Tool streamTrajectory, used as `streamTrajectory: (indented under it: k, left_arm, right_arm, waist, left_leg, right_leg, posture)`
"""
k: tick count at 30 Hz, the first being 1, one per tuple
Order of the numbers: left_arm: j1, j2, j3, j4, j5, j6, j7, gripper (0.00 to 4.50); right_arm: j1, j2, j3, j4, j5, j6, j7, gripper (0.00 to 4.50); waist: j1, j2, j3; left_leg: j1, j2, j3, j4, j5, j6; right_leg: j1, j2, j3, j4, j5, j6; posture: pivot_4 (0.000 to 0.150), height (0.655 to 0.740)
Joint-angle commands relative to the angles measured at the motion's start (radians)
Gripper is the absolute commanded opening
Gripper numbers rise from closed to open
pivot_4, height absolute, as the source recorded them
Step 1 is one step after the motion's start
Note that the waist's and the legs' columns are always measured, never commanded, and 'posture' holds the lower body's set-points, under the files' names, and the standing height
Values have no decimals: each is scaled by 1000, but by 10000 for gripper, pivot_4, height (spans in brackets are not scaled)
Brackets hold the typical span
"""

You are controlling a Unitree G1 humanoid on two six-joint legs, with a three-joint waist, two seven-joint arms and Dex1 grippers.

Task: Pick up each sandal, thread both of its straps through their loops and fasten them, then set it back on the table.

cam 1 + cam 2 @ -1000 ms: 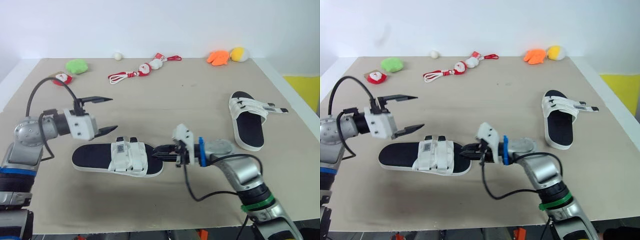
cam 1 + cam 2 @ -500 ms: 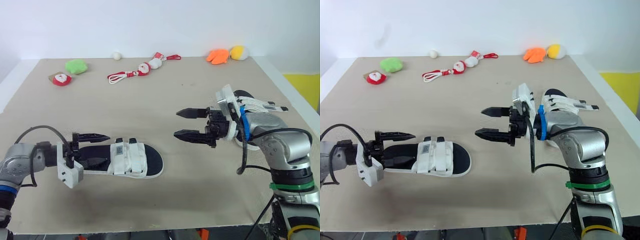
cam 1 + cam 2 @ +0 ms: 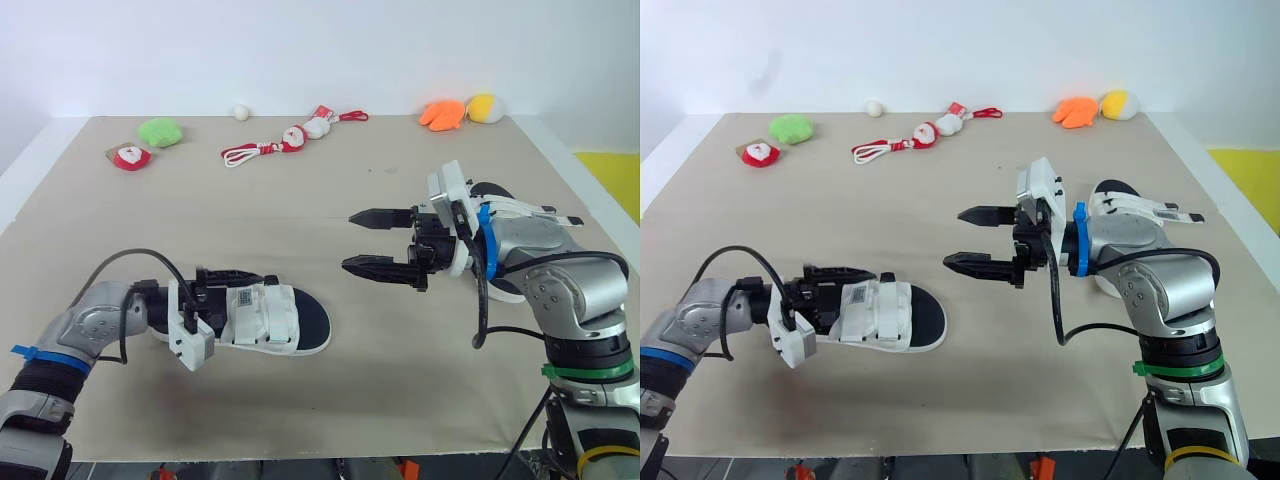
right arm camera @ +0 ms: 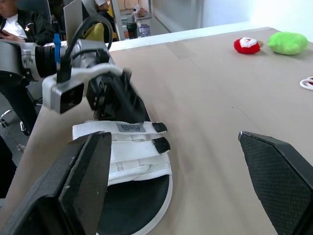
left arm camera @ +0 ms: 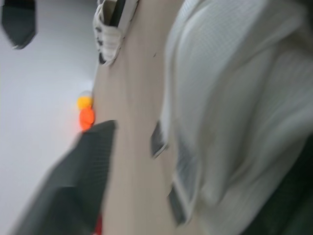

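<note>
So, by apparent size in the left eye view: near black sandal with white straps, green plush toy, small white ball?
Black sandal with white straps
Green plush toy
Small white ball
The sandal lies nearer the camera.

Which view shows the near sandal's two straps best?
The right wrist view: both straps lie clearly across the near sandal. The eye views see them from farther off; the left wrist view is too close to separate them.

White sandal straps [image 5: 234, 98] close up, second sandal [image 5: 110, 29] lying beyond.
</note>
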State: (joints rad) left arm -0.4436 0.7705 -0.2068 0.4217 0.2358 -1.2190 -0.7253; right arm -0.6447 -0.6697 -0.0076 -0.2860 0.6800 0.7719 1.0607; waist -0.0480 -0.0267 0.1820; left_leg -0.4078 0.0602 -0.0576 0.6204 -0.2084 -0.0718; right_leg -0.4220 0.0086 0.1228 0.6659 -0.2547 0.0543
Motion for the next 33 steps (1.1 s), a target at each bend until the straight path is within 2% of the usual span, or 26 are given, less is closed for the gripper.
streamTrajectory:
  k: [1, 3, 5, 6, 10, 16, 22, 28, 31, 33]
  left_arm:
    - [-12, 4, -18, 4, 9, 6, 19, 18622]
    - [-12, 2, -19, 0, 9, 24, 27, 12486]
    - [-24, -9, 5, -7, 17, 96, 51, 2791]
    - [-35, -14, 26, -4, 22, 149, 69, 131]
    - [-57, 5, 76, -8, 47, 316, 115, 131]
    - [-83, 32, 177, -45, 115, 724, 221, 131]
    - [-80, 40, 222, -41, 206, 1066, 335, 131]
    - [-131, 20, 181, 59, 280, 1242, 451, 131]
    - [-152, -4, 183, 82, 262, 1294, 476, 131]
    - [-161, -19, 184, 81, 255, 1333, 487, 9967]
  right_arm:
    - [-39, -8, -55, -49, 63, 18, -12, 45000]
    - [-40, -12, -59, -55, 81, 28, -16, 45000]
    - [-42, -15, -60, -55, 90, 31, -23, 45000]
    - [-46, -12, -60, -49, 86, 26, -31, 45000]
    - [-69, 19, -46, -14, 37, -17, -89, 45000]
    - [-115, 102, -17, 47, -23, -43, -200, 45000]
    - [-119, 149, 17, 51, -32, -64, -188, 45000]
    - [-126, 163, 45, 58, -33, -73, -149, 45000]
    - [-128, 165, 50, 56, -34, -71, -138, 45000]
    - [-127, 166, 52, 54, -33, -69, -130, 45000]
  waist:
    - [0, 0, 0]
    - [0, 1, 0]
    - [0, 2, -1]
    - [0, 3, -1]
    - [-1, 3, -1]
    - [-12, 3, -1]
    - [-25, 2, 0]
    - [-26, 2, 0]
    - [-26, 2, 0]
    - [-26, 2, 0]
  left_leg:
    - [0, 0, 0, 0, 0, 0]
    - [0, 0, 0, 0, 0, 0]
    - [1, 0, 0, 1, 0, 1]
    - [2, 0, 0, 1, 0, 1]
    - [3, 0, 0, 2, 3, 5]
    - [2, 1, 0, 2, 6, 10]
    - [-1, 1, -1, 0, 6, 10]
    - [-1, 1, -2, -1, 5, 10]
    - [-1, 1, -2, -1, 6, 10]
    - [-1, 1, -2, 0, 6, 10]
  right_leg:
    - [0, 0, 0, 0, 0, 0]
    - [0, 0, 0, 0, 0, 0]
    - [1, 0, 0, 1, 1, 0]
    - [2, 0, 0, 1, 1, 0]
    - [3, 1, 0, 1, 4, 3]
    - [0, 3, 0, 2, 8, 4]
    - [-2, 3, 0, 2, 6, 6]
    - [-2, 3, -1, 2, 6, 6]
    - [-2, 3, -1, 2, 6, 5]
    - [-2, 3, -1, 2, 7, 4]
  posture:
    - [1500, 7400]
    - [1500, 7400]
    - [1500, 7400]
    - [1500, 7400]
    - [1500, 7400]
    - [1500, 7400]
    - [1500, 7400]
    - [1500, 7400]
    - [1500, 7400]
    - [1500, 7400]
